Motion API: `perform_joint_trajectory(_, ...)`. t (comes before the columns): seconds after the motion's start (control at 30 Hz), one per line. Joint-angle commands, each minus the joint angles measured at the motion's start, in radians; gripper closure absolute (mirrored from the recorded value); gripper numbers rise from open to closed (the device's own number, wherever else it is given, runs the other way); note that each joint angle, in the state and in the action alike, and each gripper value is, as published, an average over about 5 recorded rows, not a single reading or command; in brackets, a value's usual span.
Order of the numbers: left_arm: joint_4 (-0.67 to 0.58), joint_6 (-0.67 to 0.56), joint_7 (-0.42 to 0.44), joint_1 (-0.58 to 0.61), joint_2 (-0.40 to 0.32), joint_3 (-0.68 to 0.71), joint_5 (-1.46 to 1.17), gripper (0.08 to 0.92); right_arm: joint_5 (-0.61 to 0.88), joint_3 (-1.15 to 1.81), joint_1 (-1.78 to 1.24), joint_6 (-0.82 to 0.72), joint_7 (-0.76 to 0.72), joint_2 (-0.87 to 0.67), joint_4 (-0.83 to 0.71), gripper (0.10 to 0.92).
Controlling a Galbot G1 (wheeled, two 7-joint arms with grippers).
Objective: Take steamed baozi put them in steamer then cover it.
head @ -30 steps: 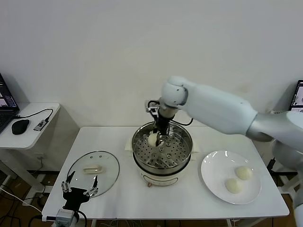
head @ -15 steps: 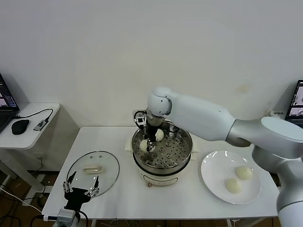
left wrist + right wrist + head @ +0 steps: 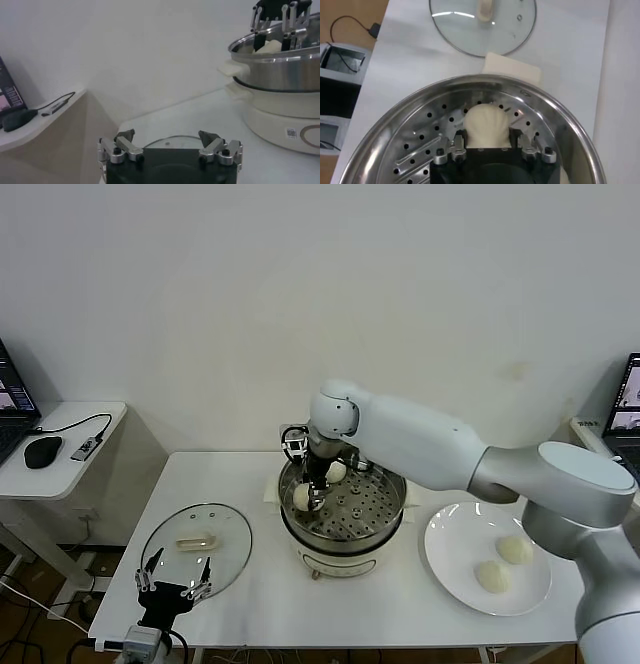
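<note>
Steel steamer [image 3: 345,509], right gripper [image 3: 312,489] around baozi [image 3: 302,497]

Looks like a lab or office room set up for testing, not a real kitchen. Bare white wall [image 3: 200,304] behind, with no cupboards or counters. Plain white table [image 3: 250,584] on thin legs, carrying only a steamer [image 3: 343,514], a glass lid [image 3: 196,549] and a white plate [image 3: 487,557]. Off to the left, a small side desk [image 3: 60,449] with a computer mouse [image 3: 42,451], a cable adapter [image 3: 85,446] and the edge of a laptop [image 3: 12,409]. At the far right edge, another lit screen [image 3: 628,399]. Loose cables on a wooden floor [image 3: 20,584] below the desk.
</note>
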Motion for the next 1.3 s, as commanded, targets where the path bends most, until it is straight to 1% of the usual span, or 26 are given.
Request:
perform_joint_trajectory(0.03,-0.004,0.002,0.002,0.000,-0.002,0.004,0.003,0.177,0.006,0.028,0.001,0.000,0.007,-0.062,0.049,0.264)
perform_joint_trajectory(0.1,-0.007,0.002,0.003,0.002,-0.004,0.005,0.003,0.177,0.010,0.038,0.013,0.000,0.002,-0.099,0.074,0.224)
perform_joint_trajectory(0.17,-0.010,0.003,0.004,0.004,-0.005,0.005,0.004,0.177,0.015,0.052,0.026,0.002,-0.005,-0.146,0.106,0.208)
perform_joint_trajectory(0.37,-0.016,0.005,0.007,0.013,-0.001,0.004,0.004,0.177,0.023,0.087,0.093,0.035,-0.073,-0.327,0.210,0.203)
perform_joint_trajectory(0.57,-0.016,0.009,0.010,0.014,0.003,0.004,0.003,0.177,0.047,0.051,0.202,0.084,-0.148,-0.504,0.301,0.203)
perform_joint_trajectory(0.73,-0.016,0.015,0.015,0.013,0.004,0.004,0.002,0.177,0.025,0.034,0.205,0.135,-0.183,-0.667,0.366,0.203)
perform_joint_trajectory(0.9,-0.013,0.018,0.017,0.015,0.010,0.003,0.002,0.177,-0.081,0.048,0.092,0.211,-0.215,-0.813,0.408,0.203)
perform_joint_trajectory(1.0,-0.010,0.019,0.017,0.016,0.011,0.001,0.002,0.177,-0.162,0.138,-0.043,0.245,-0.219,-0.869,0.433,0.203)
perform_joint_trajectory(1.13,-0.003,0.021,0.019,0.021,0.011,0.000,0.004,0.177,-0.245,0.315,-0.258,0.265,-0.216,-0.900,0.442,0.203)
perform_joint_trajectory(1.3,-0.002,0.024,0.021,0.024,0.008,0.003,0.010,0.177,-0.307,0.341,-0.358,0.285,-0.203,-0.889,0.412,0.203)
